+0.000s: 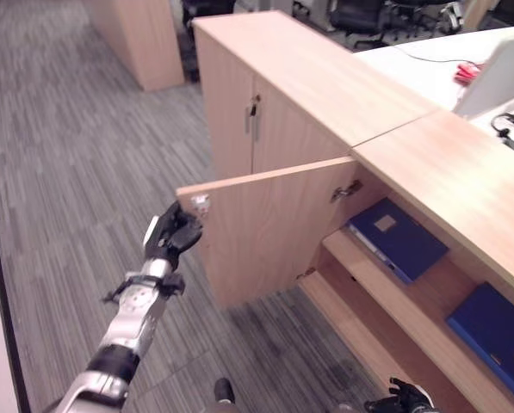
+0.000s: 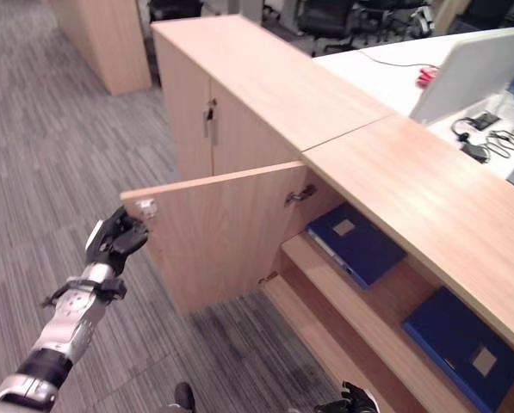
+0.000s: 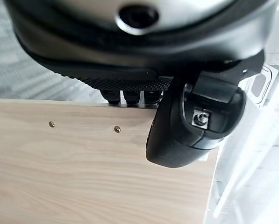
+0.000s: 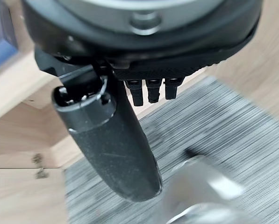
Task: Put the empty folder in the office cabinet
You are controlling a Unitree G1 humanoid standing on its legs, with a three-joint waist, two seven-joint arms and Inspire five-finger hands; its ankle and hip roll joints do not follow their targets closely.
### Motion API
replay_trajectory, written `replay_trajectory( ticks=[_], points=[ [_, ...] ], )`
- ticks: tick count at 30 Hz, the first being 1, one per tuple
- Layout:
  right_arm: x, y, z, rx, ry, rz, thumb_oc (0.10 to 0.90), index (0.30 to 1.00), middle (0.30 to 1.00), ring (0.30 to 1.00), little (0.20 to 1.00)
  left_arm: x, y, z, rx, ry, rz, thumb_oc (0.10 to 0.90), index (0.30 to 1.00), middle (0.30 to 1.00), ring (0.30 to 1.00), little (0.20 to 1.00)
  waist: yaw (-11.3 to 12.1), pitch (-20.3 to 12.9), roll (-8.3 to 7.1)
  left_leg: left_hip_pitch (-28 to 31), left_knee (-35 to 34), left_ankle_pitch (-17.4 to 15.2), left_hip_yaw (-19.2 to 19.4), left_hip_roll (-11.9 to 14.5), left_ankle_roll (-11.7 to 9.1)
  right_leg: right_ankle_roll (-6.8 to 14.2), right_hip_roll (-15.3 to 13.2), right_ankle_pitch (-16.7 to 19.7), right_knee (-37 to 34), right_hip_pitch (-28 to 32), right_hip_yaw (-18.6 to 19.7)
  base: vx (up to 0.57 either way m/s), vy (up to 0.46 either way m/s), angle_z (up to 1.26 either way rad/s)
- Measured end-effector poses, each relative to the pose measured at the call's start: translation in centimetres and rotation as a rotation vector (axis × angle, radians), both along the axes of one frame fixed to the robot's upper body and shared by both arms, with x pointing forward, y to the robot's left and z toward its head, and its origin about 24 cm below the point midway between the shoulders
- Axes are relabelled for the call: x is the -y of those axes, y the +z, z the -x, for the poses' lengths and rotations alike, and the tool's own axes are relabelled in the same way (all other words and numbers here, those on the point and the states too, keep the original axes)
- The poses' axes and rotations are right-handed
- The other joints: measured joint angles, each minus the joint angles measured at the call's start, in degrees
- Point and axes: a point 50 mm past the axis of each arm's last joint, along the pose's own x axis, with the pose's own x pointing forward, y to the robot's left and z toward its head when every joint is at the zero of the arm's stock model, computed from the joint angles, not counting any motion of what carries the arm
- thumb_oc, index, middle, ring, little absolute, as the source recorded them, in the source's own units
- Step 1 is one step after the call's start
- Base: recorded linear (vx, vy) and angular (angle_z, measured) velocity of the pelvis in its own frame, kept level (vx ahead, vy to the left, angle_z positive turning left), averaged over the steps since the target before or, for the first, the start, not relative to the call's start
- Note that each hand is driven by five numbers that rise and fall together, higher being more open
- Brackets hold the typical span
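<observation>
At the open cabinet door edge, left hand, grip not readable; right hand relaxed, empty.

Left hand at the far edge of the open cabinet door, fingers partly hidden at that edge, so grip not readable. Right hand cut off by the near edge, fingers seen only as short stubs. Nearer blue folder cut off at the right edge and partly hidden under the tabletop. Farther blue folder also partly tucked under that tabletop. Small things on the far white desk too small to tell.
</observation>
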Motion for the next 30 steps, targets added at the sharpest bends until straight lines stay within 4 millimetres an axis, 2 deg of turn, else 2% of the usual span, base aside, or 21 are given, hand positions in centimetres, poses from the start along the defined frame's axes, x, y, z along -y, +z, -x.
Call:
replay_trajectory(
  ticks=[1,4,7,9,10,11,13,15,17,18,20,21,22,23,24,25,26,27,28,29,30],
  points=[
    [-0.4,0.1,-0.7,0.009,0.011,-0.013,0.8,0.9,0.9,0.9,0.9,-1.0,-1.3,1.6,-0.039,0.046,0.018,0.8,0.9,0.9,0.9,0.9,0.7,-0.7,1.96,0.0,0.0,0.3,1.9,0.6,-1.0,-0.1,1.6,-0.4,-5.5,0.6,-0.4,-0.23,-0.24,-0.8],
    [-0.9,-0.1,-0.8,0.007,0.025,-0.032,0.8,0.9,0.9,0.9,0.9,-1.4,-3.5,4.4,-0.093,0.093,0.067,0.8,0.9,0.9,0.9,0.9,1.5,-1.9,3.57,0.5,0.0,-0.2,4.9,0.5,-2.4,-1.3,2.5,0.4,-10.8,0.6,-0.8,-0.1,-0.216,-0.82],
    [-2.0,-0.6,0.2,-0.024,0.029,-0.064,0.8,0.9,0.9,0.9,0.9,-2.0,-4.0,6.3,-0.116,0.089,0.057,0.8,0.9,0.9,0.9,0.9,2.0,-3.2,2.23,0.9,0.0,0.1,6.5,1.2,-4.1,-2.2,3.6,0.7,-16.5,0.8,-0.5,-0.07,-0.258,-0.55],
    [-2.6,-1.1,1.6,-0.059,0.031,-0.078,0.8,0.9,0.9,0.9,0.9,-2.2,-4.5,7.2,-0.138,0.082,0.038,0.8,0.9,0.9,0.9,0.9,2.4,-5.5,2.28,0.8,-0.2,0.1,7.7,2.3,-4.7,-1.9,4.6,0.8,-20.7,2.1,-0.6,-0.07,-0.24,-0.44],
    [-2.7,-1.2,2.1,-0.072,0.029,-0.08,0.8,0.9,0.9,0.9,0.9,-2.1,-4.6,7.6,-0.147,0.08,0.036,0.8,0.9,0.9,0.9,0.9,2.7,-5.9,2.89,0.9,-0.3,0.3,9.0,3.3,-4.8,-1.8,5.4,0.5,-20.1,2.2,-1.0,-0.1,-0.308,-0.34],
    [-2.9,-1.4,2.7,-0.089,0.026,-0.09,0.8,0.9,0.9,0.9,0.9,-2.1,-5.0,8.4,-0.165,0.081,0.037,0.8,0.9,0.9,0.9,0.9,2.2,-6.5,2.75,1.2,-0.2,1.3,11.2,4.7,-5.6,-1.8,5.8,-1.7,-13.7,-0.1,-1.0,-0.1,-0.311,-0.37],
    [-3.6,-1.8,3.8,-0.116,0.027,-0.108,0.8,0.9,0.9,0.9,0.9,-2.5,-5.2,9.5,-0.191,0.069,0.019,0.8,0.9,0.9,0.9,0.9,1.4,-8.1,1.26,1.4,0.0,1.2,10.3,4.6,-6.3,-3.1,6.2,-1.7,-11.7,-1.9,0.1,-0.11,-0.227,-0.19],
    [-2.4,-1.5,3.9,-0.12,0.028,-0.076,0.8,0.9,0.9,0.9,0.9,-1.7,-6.4,10.6,-0.215,0.079,0.063,0.8,0.9,0.9,0.9,0.9,1.3,-8.4,3.88,1.1,0.0,1.6,9.9,5.5,-8.1,-2.6,8.5,-1.3,-17.3,-0.9,1.1,-0.11,-0.283,-0.43],
    [-1.5,-1.2,2.9,-0.093,0.03,-0.051,0.8,0.9,0.9,0.9,0.9,-1.4,-6.9,11.3,-0.23,0.085,0.079,0.8,0.9,0.9,0.9,0.9,1.5,-8.3,6.55,1.2,-0.3,1.9,12.6,6.9,-7.5,-2.9,9.8,-1.3,-17.7,-0.9,1.6,-0.02,-0.194,-0.55],
    [-1.4,-1.3,3.1,-0.109,0.028,-0.05,0.8,0.9,0.9,0.9,0.9,-1.7,-7.1,11.7,-0.261,0.078,0.063,0.8,0.9,0.9,0.9,0.9,0.0,-7.8,5.88,1.7,0.1,3.0,14.0,6.9,-9.3,-4.7,9.2,-2.6,-13.3,-3.8,1.6,-0.11,-0.263,-0.36],
    [-1.8,-1.2,2.5,-0.096,0.051,-0.054,0.8,0.9,0.9,0.9,0.9,-2.4,-7.4,12.6,-0.281,0.105,0.057,0.8,0.9,0.9,0.9,0.9,-1.2,-7.6,5.59,1.4,2.5,1.9,11.5,7.2,-13.6,-4.5,9.4,-2.5,-12.9,-5.5,5.8,-0.07,-0.219,-0.6],
    [-1.7,-0.9,1.3,-0.072,0.084,-0.04,0.8,0.9,0.9,0.9,0.9,-2.5,-7.6,13.2,-0.279,0.131,0.07,0.8,0.9,0.9,0.9,0.9,-0.6,-7.5,6.17,-0.1,5.2,-0.8,10.5,8.1,-15.4,-4.3,11.1,-2.6,-15.0,-6.7,8.2,0.03,-0.194,-1.27],
    [-0.6,-0.5,0.2,-0.052,0.084,-0.009,0.8,0.9,0.9,0.9,0.9,-1.8,-7.8,12.7,-0.264,0.137,0.105,0.8,0.9,0.9,0.9,0.9,1.8,-6.5,10.69,-1.0,5.1,-2.7,8.9,11.0,-12.7,-5.4,15.3,-3.1,-12.1,-7.3,8.4,0.06,-0.225,-1.6],
    [-0.8,-0.4,-0.5,-0.062,0.083,-0.011,0.8,0.9,0.9,0.9,0.9,-1.8,-7.3,12.4,-0.254,0.119,0.098,0.8,0.9,0.9,0.9,0.9,4.7,-5.5,10.18,-0.5,4.7,-3.8,7.9,11.1,-14.9,-9.5,16.2,-10.3,9.3,-12.8,8.4,0.08,-0.197,-1.14],
    [-1.5,-0.6,-0.4,-0.065,0.085,-0.028,0.8,0.9,0.9,0.9,0.9,-1.7,-6.5,11.7,-0.236,0.083,0.071,0.8,0.9,0.9,0.9,0.9,4.6,-4.7,7.47,-0.7,5.5,-4.8,3.2,8.9,-16.4,-9.5,14.9,-14.0,14.5,-12.9,9.0,0.08,-0.218,-0.52],
    [-2.4,-0.8,-0.4,-0.061,0.095,-0.048,0.8,0.9,0.9,0.9,0.9,-2.0,-5.5,11.1,-0.221,0.029,0.021,0.8,0.9,0.9,0.9,0.9,4.4,-3.9,2.43,-3.0,7.3,-5.3,-7.5,3.2,-15.2,-11.2,13.0,-16.9,9.9,-10.1,10.9,0.07,-0.181,-0.22],
    [-1.8,-0.6,-0.7,-0.059,0.104,-0.025,0.8,0.9,0.9,0.9,0.9,-0.6,-6.6,11.0,-0.243,0.015,0.07,0.8,0.9,0.9,0.9,0.9,4.0,-3.6,3.54,-3.6,7.5,-4.4,-15.0,2.3,-11.8,-10.0,15.4,-16.4,8.8,-10.4,12.5,0.07,-0.183,-0.54],
    [-1.7,-0.4,-1.2,-0.044,0.113,-0.012,0.8,0.9,0.9,0.9,0.9,0.1,-7.1,11.2,-0.253,0.003,0.087,0.8,0.9,0.9,0.9,0.9,4.0,-3.5,3.78,-3.8,7.8,-4.9,-17.4,1.0,-10.8,-9.8,16.1,-15.8,7.0,-11.1,14.5,0.08,-0.133,-1.27],
    [-1.2,0.1,-2.3,-0.007,0.127,0.007,0.8,0.9,0.9,0.9,0.9,1.6,-7.8,11.2,-0.273,-0.032,0.125,0.8,0.9,0.9,0.9,0.9,4.1,-3.7,4.88,-2.2,6.1,-6.5,-23.7,-1.9,-7.7,-9.6,18.5,-13.5,1.1,-11.0,18.1,0.07,-0.099,-1.38],
    [-0.8,0.3,-2.6,0.003,0.128,0.018,0.8,0.9,0.9,0.9,0.9,2.4,-8.1,11.0,-0.276,-0.044,0.149,0.8,0.9,0.9,0.9,0.9,4.5,-3.6,6.27,-1.2,4.6,-7.9,-25.8,-1.8,-5.7,-9.9,20.0,-13.0,-0.2,-10.5,19.2,0.07,-0.056,-1.56],
    [0.1,0.9,-3.6,0.027,0.136,0.044,0.8,0.9,0.9,0.9,0.9,4.0,-7.8,10.2,-0.247,-0.093,0.186,0.8,0.9,0.9,0.9,0.9,4.4,-2.9,10.62,2.2,1.7,-11.1,-27.5,0.2,-3.0,-11.5,22.6,-14.5,8.5,-12.5,17.1,0.07,-0.02,-1.4]
  ],
)
